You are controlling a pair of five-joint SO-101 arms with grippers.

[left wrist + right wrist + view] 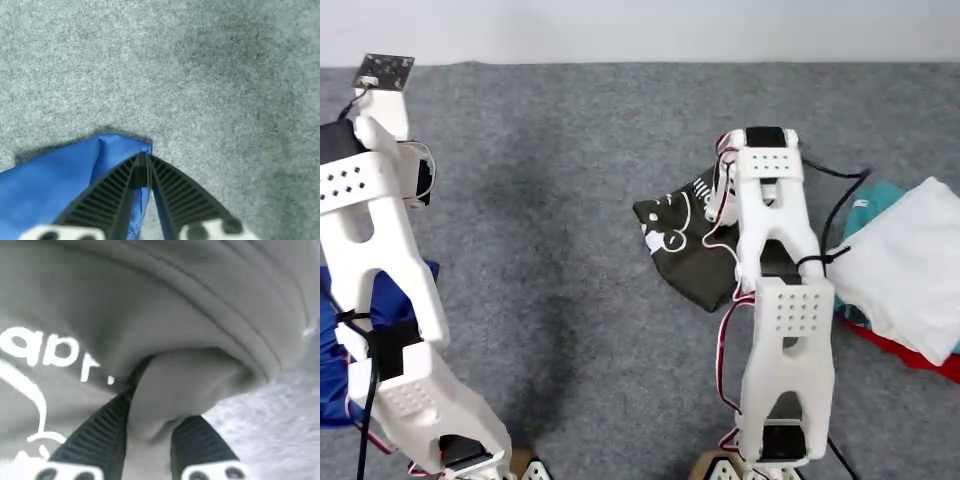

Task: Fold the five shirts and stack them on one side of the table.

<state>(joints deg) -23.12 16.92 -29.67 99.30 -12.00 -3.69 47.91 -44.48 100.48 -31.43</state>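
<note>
A black shirt (680,245) with a white print is seen crumpled near the middle of the table (570,150), partly covered by the right arm. In the right wrist view, a thick fold of this shirt is clamped between the two fingers of the right claw (155,410), and the cloth is bunched up just above the fingertips.

To the right of the black shirt, a pile of three shirts is seen at the table's right edge. A white shirt (910,260) is laid on top. A teal shirt (880,195) shows from under its far side and a red shirt (920,358) from under its near side. The pile is loose and rumpled.

At the table's left edge, a blue shirt (50,185) is spread flat under the left arm. The left claw (145,162) is closed, its fingertips pressed together above the corner of the blue shirt, and a sliver of blue cloth is seen between the fingers. The table is covered in a grey, felt-like surface.
</note>
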